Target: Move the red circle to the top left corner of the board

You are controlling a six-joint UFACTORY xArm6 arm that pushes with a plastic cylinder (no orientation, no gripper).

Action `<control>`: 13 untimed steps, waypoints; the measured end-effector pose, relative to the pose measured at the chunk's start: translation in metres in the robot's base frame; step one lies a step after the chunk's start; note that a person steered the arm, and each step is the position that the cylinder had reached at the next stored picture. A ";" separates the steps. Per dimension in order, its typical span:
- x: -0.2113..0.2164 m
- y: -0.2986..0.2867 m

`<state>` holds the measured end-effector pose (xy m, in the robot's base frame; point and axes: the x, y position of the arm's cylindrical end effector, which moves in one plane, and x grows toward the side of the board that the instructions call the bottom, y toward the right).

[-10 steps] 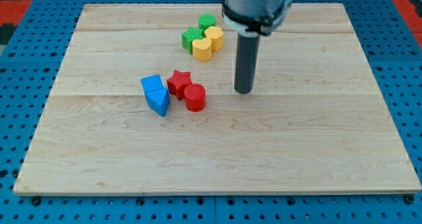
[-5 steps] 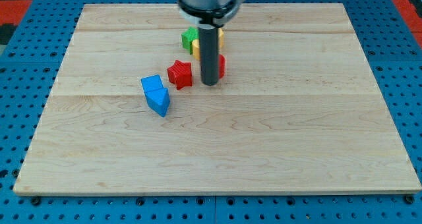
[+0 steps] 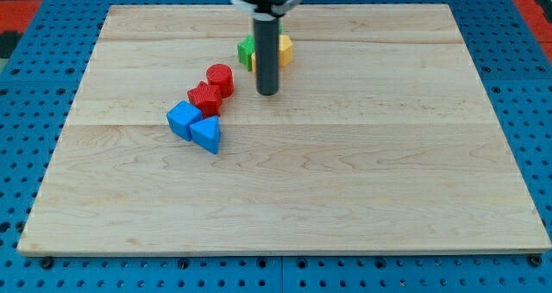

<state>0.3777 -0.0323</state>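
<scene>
You can see my tip (image 3: 268,93) just right of the smooth red circle (image 3: 221,77), which touches the red star (image 3: 205,97) above two blue blocks (image 3: 194,126) on the pale wooden board (image 3: 388,172); I carry no jaws.

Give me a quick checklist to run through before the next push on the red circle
1. Red circle in view and unobstructed: ok.
2. My tip lies to the view's right of the circle, apart from it: ok for a leftward push.
3. Circle clear of other blocks: not ok, the red star touches its lower left.
4. Path to the board's top left corner: ok.
5. Blue blocks off that path: ok.
6. Blocks behind the rod: cannot tell how many.
</scene>
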 end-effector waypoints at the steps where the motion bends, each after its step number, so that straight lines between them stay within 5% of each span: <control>1: -0.032 -0.038; 4: -0.004 -0.030; 6: -0.010 -0.149; 7: -0.064 -0.176; 8: -0.062 -0.169; 10: -0.126 -0.164; 13: -0.115 -0.143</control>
